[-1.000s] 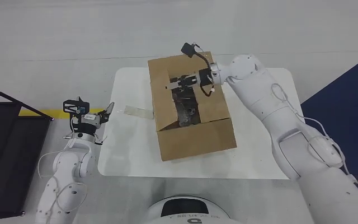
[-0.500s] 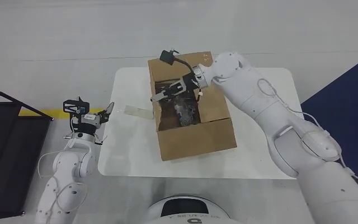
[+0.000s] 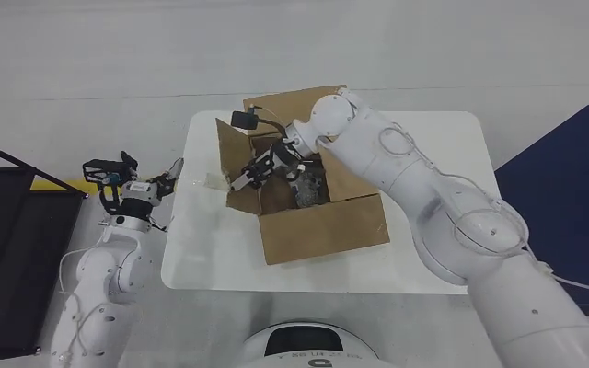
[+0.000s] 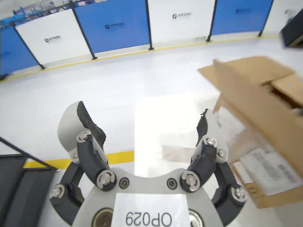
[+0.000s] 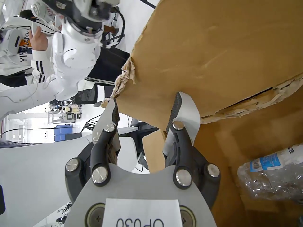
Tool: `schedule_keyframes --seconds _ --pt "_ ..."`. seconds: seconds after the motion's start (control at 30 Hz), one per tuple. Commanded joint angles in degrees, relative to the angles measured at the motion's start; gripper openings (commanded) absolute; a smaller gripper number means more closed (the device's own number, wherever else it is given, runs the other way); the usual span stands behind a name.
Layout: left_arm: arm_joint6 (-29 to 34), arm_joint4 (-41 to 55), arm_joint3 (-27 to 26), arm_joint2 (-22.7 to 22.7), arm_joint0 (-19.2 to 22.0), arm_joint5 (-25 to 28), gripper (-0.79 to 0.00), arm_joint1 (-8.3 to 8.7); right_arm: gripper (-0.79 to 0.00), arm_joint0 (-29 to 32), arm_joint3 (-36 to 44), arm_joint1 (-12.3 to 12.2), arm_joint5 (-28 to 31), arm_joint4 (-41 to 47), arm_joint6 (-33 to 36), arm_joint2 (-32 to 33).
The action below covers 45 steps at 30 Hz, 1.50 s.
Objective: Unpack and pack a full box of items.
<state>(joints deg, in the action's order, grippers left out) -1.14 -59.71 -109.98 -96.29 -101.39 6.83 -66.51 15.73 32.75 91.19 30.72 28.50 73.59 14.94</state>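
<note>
A brown cardboard box (image 3: pixel 322 225) stands open in the middle of the white table (image 3: pixel 207 248). Its left flap (image 3: pixel 232 147) is raised and swung outward. My right gripper (image 3: pixel 244 177) hangs over the box's left edge, open, and the flap's torn corner (image 5: pixel 132 90) lies between its fingers. Inside the box lie a crumpled clear plastic bottle (image 5: pixel 267 176) and dark items (image 3: pixel 308 189). My left gripper (image 4: pixel 144 119) is open and empty, off the table's left edge (image 3: pixel 171 175), pointing toward the far side.
A flat pale packet (image 3: pixel 216 181) lies on the table between the left gripper and the box. A black rack (image 3: pixel 28 239) stands on the floor left of the table. Blue and white barrier panels (image 4: pixel 113 27) line the far floor.
My right gripper has swept left across the box opening, and the left flap has swung up and outward with it. The left arm has shifted slightly.
</note>
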Motion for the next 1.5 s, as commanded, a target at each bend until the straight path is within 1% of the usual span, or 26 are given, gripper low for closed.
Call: schedule_keyframes --seconds 0.0,0.07,0.13,0.3,0.33,0.37,0.43,0.53,0.57,0.67,0.7,0.77,0.8,0.9,0.97,1.0,1.1,1.23,1.37,1.47 --pt "-1.41 9.40 -3.11 -1.61 -2.05 2.59 0.000 0.04 -0.320 -0.27 -1.21 0.50 0.27 0.20 -0.27 -0.47" --pt "-2.10 9.85 -5.41 -1.76 -3.43 2.88 0.000 -0.07 -0.296 -0.39 -2.40 0.98 0.47 0.27 -0.47 -1.02" --pt "-1.40 6.40 -6.89 -1.04 -3.68 2.00 0.000 -0.07 -0.283 -0.35 -3.29 1.39 0.45 0.57 -0.45 -1.48" --pt "-0.40 -3.02 -7.11 3.89 -0.66 -1.55 0.000 -0.30 -0.200 -0.26 -3.79 2.12 0.12 0.80 -0.12 -2.83" --pt "-0.69 -4.34 -6.75 4.61 0.02 -2.43 0.000 -0.37 -0.209 -0.23 -3.76 2.18 -0.04 1.03 0.04 -3.05" --pt "-0.82 -5.71 -6.28 5.24 0.62 -3.24 0.000 -0.43 -0.200 -0.22 -3.82 2.22 -0.07 1.15 0.08 -3.29" --pt "-0.56 -7.72 -5.33 6.27 1.69 -4.71 0.000 -0.56 -0.172 -0.16 -3.95 2.30 -0.11 1.17 0.11 -3.83" --pt "0.94 -11.81 -3.57 7.63 3.22 -6.72 0.000 -0.66 -0.111 -0.17 -4.27 2.43 -0.03 1.34 0.03 -4.50" --pt "1.42 -12.98 -2.97 8.19 3.71 -7.06 0.000 -0.69 -0.108 -0.25 -4.53 2.43 0.15 1.67 -0.15 -4.53" --pt "4.91 -16.81 -0.27 9.80 5.45 -7.40 0.000 -0.73 -0.123 -1.05 -5.44 2.09 1.21 2.89 -1.21 -4.11" --pt "6.91 -18.16 1.18 10.51 6.12 -6.80 0.000 -0.70 -0.126 -1.42 -5.63 1.87 1.74 3.01 -1.73 -3.99" --pt "10.73 -20.62 3.66 11.62 8.03 -5.63 0.000 -0.66 -0.117 -1.97 -5.58 1.33 2.72 3.07 -2.72 -3.85" --pt "12.14 -21.17 4.93 12.03 8.94 -5.56 0.000 -0.69 -0.099 -2.28 -5.58 0.97 3.33 3.26 -3.33 -3.68" --pt "15.03 -22.94 7.76 13.09 11.16 -5.13 0.000 -0.76 -0.055 -3.12 -5.37 -0.54 5.57 4.20 -5.56 -2.84" --pt "16.43 -23.97 9.30 13.66 12.10 -4.93 0.000 -0.81 -0.009 -3.91 -5.82 -1.97 8.22 3.84 -8.22 -2.27" --pt "17.11 -24.70 9.63 13.93 12.47 -4.99 0.000 -0.83 0.000 -4.10 -5.80 -2.75 9.37 3.69 -9.37 -2.05" --pt "17.90 -27.28 10.85 14.97 13.12 -5.17 0.000 -0.89 0.000 -4.87 -7.33 -5.59 13.51 2.72 -13.51 -1.21" --pt "18.51 -29.25 12.63 16.93 14.46 -5.08 0.000 -1.14 0.000 -4.72 -11.26 -10.15 19.31 2.02 -19.31 0.21" --pt "19.75 -30.24 13.62 19.67 16.13 -3.43 0.000 -1.48 0.000 -2.70 -17.16 -14.58 24.50 2.40 -24.51 1.90" --pt "21.15 -31.51 14.71 21.39 17.85 -2.76 0.000 -1.73 0.000 -0.68 -19.65 -17.54 26.54 3.57 -26.55 3.14"
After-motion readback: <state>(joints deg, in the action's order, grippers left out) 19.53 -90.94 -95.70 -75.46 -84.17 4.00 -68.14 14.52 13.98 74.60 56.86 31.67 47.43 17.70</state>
